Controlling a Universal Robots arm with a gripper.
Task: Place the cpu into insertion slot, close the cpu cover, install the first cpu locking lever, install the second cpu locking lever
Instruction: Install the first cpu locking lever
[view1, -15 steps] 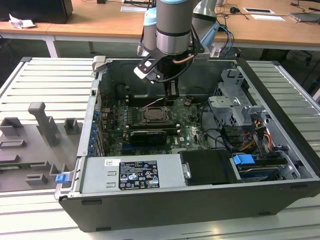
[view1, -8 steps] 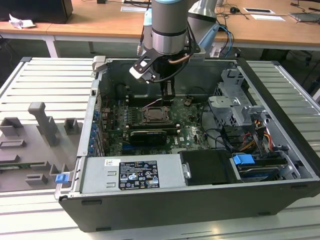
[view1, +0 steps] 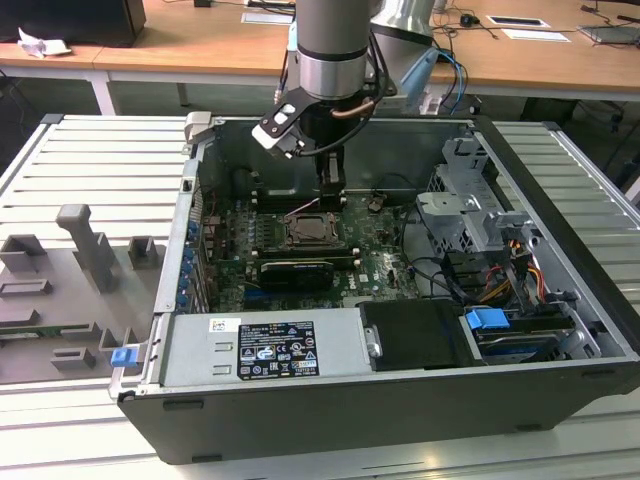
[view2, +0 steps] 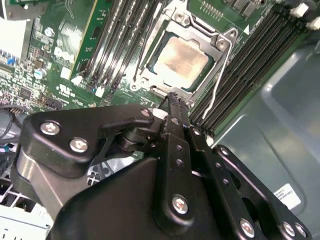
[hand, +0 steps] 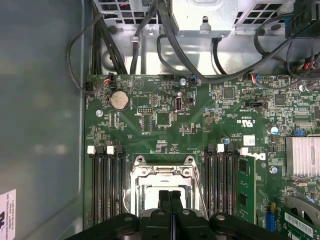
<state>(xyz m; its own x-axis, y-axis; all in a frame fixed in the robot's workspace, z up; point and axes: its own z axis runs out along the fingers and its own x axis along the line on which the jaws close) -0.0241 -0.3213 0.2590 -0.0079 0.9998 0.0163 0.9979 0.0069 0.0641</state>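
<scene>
The black, hinged gripper (hand: 170, 196) hangs low inside the dark grey computer case (view1: 300, 440), its slim fingers pressed flat together on nothing, their tips just over the edge of the insertion slot (view1: 308, 232). In the second wrist view the cpu (view2: 180, 57), a flat square with a dull silvery-tan top, lies seated in that slot on the green motherboard (hand: 165, 120). The thin silvery cpu cover (view2: 202, 32) frames it, with a bent wire lever (view2: 218, 85) alongside and ribbed black memory slots (hand: 107, 180) flanking.
</scene>
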